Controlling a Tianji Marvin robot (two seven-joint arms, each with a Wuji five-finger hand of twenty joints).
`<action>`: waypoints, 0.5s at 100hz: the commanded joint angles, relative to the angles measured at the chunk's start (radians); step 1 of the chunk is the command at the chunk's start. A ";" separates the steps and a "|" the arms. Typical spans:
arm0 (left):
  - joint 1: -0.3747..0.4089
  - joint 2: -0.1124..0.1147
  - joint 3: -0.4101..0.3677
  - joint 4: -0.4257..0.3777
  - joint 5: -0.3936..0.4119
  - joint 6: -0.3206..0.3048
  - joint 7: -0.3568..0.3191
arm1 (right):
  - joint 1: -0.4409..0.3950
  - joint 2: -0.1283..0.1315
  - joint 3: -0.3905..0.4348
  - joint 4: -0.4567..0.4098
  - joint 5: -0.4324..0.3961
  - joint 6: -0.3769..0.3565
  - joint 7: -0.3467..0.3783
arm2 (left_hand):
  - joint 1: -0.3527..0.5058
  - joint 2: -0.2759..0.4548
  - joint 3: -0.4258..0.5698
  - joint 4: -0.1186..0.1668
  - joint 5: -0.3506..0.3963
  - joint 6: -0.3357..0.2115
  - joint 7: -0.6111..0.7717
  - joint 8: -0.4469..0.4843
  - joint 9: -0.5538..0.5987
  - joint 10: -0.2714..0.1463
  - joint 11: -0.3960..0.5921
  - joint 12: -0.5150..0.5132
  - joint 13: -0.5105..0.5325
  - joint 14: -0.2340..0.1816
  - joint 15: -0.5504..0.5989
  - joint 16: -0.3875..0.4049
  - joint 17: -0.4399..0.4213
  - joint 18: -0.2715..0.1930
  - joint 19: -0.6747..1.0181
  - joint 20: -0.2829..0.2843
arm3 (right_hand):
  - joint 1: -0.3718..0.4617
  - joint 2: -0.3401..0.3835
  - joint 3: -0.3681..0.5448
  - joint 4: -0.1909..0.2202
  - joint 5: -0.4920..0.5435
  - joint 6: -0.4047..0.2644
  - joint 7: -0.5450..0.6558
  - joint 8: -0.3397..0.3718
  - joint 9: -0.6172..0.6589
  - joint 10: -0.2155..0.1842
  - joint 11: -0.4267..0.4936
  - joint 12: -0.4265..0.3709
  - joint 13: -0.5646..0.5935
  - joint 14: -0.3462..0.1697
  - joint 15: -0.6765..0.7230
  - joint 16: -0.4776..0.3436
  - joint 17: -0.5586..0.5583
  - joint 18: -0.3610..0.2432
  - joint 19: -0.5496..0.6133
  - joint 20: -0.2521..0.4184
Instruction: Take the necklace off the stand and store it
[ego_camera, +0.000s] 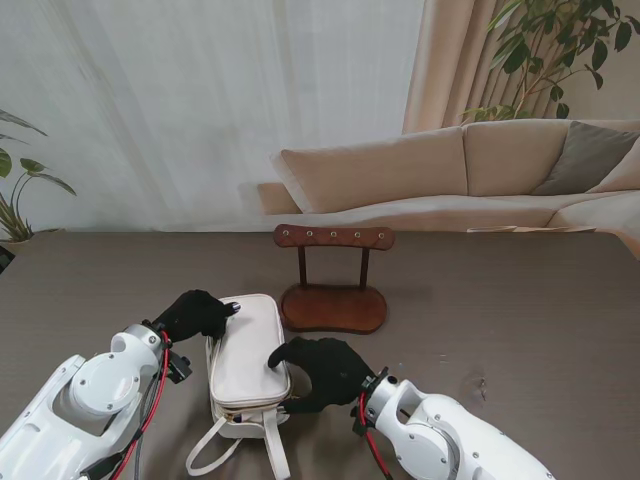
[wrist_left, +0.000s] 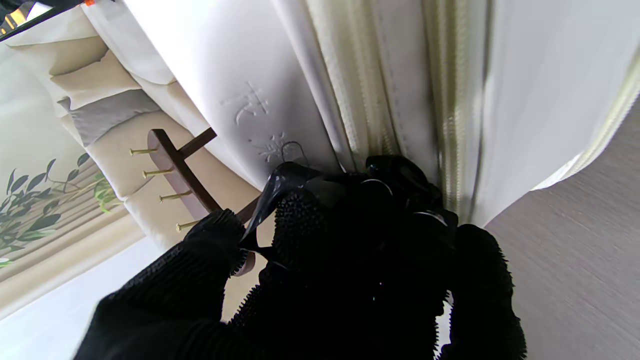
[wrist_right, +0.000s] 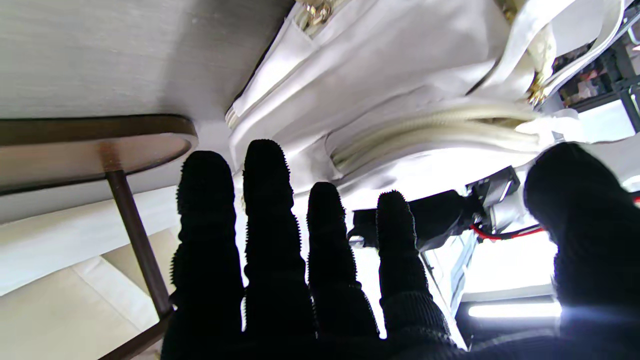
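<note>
Your left hand (ego_camera: 195, 314) is curled against the far left corner of the white pouch (ego_camera: 245, 355); its wrist view shows the fingertips (wrist_left: 300, 220) bunched at the zipper, but you cannot tell whether they grip it. Your right hand (ego_camera: 322, 370) lies on the pouch's right edge, fingers (wrist_right: 265, 210) spread, clasping nothing. The wooden stand (ego_camera: 333, 280) sits just beyond on the surface (ego_camera: 520, 320), pegs bare. No necklace can be made out.
</note>
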 joint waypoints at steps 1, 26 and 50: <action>0.031 -0.005 -0.004 -0.010 0.011 0.007 -0.027 | -0.001 -0.007 0.014 -0.032 -0.002 0.010 0.007 | -0.036 -0.037 0.013 0.012 0.003 0.059 0.010 -0.004 -0.055 0.030 -0.129 -0.008 0.008 0.056 -0.057 -0.005 -0.029 -0.066 0.033 -0.007 | -0.044 0.035 -0.041 0.025 0.000 -0.030 -0.012 -0.002 -0.009 -0.050 -0.019 -0.009 -0.031 0.016 -0.003 0.006 -0.238 0.032 0.023 0.023; 0.114 0.006 -0.059 -0.086 0.073 0.018 -0.050 | 0.099 -0.024 -0.014 -0.043 0.017 0.119 0.026 | -0.038 -0.037 0.012 0.011 0.003 0.057 0.011 -0.004 -0.056 0.030 -0.132 -0.010 0.004 0.054 -0.059 -0.006 -0.032 -0.069 0.032 -0.009 | -0.063 0.059 -0.022 0.025 0.059 -0.035 -0.042 -0.008 0.010 -0.048 -0.038 -0.015 -0.038 0.020 -0.023 0.000 -0.246 0.045 -0.001 0.026; 0.193 0.012 -0.117 -0.175 0.112 0.026 -0.065 | 0.252 -0.050 -0.135 0.030 0.075 0.181 0.073 | -0.040 -0.035 0.010 0.011 -0.001 0.055 0.007 -0.006 -0.057 0.027 -0.134 -0.013 0.004 0.052 -0.061 -0.006 -0.030 -0.070 0.033 -0.010 | -0.011 0.075 -0.050 0.028 0.054 -0.121 -0.092 -0.013 0.010 -0.107 -0.111 -0.047 -0.091 0.000 -0.095 -0.029 -0.278 0.027 -0.051 0.018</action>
